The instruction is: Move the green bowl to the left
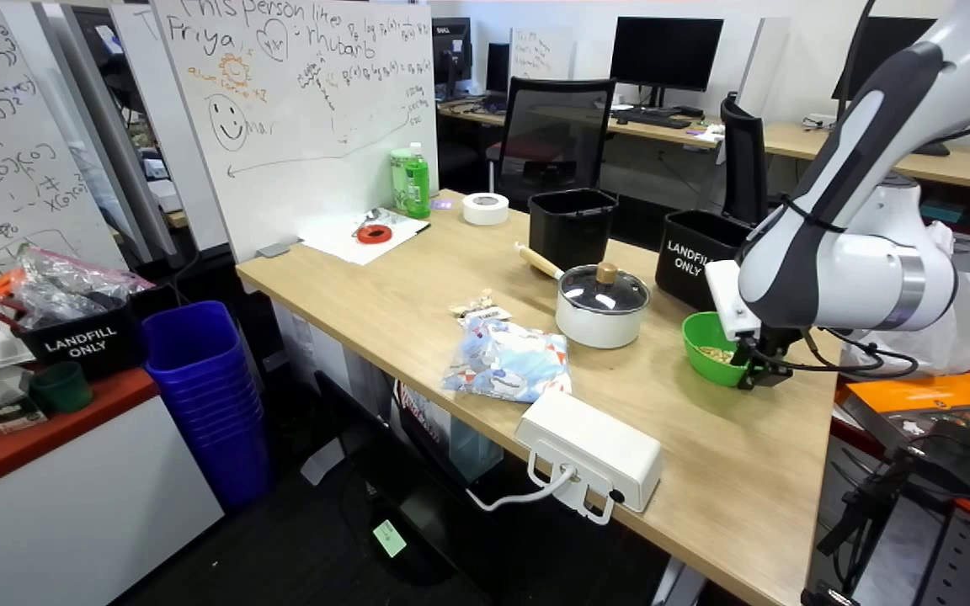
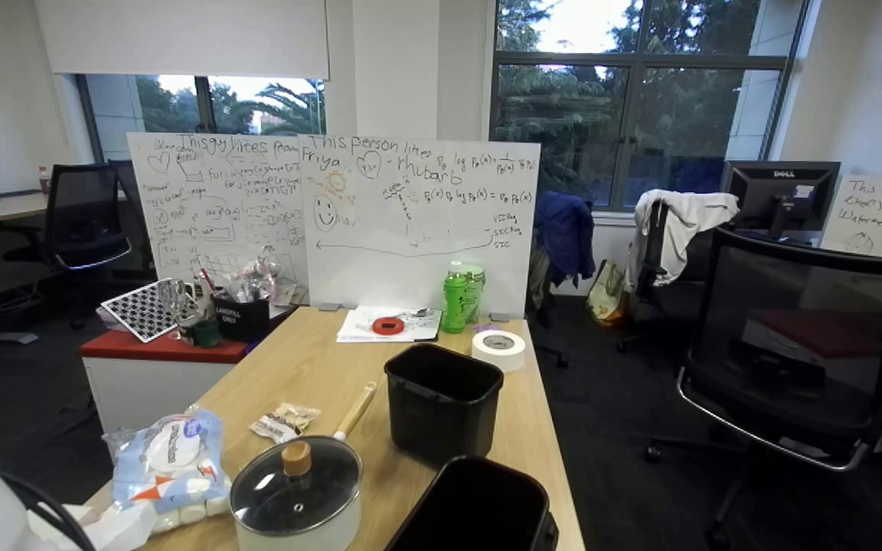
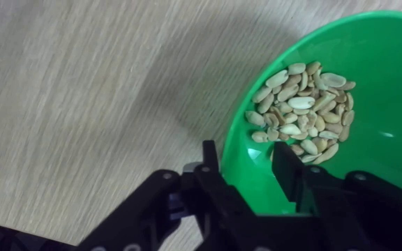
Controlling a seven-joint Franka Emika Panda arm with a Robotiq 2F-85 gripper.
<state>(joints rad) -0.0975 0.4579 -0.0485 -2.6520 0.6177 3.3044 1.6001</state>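
The green bowl (image 1: 706, 368) stands upright on the table near the robot's end in an exterior view. It holds a small heap of peanuts. In the wrist view the bowl (image 3: 386, 115) fills the right side. My gripper (image 3: 245, 148) is open and straddles the bowl's wall. One finger is outside the wall and the other is inside, over the edge of the peanuts. A gap shows between the inner finger and the wall. In an exterior view the gripper (image 1: 761, 367) is at the bowl's near right side and hides part of it.
A white pot with a lid (image 1: 599, 316) and two black bins (image 1: 573, 231) (image 1: 689, 261) stand beyond the bowl. A marshmallow bag (image 1: 510, 360) and a white box (image 1: 590, 446) lie along the table's side. A whiteboard (image 2: 418, 229) stands at the far end.
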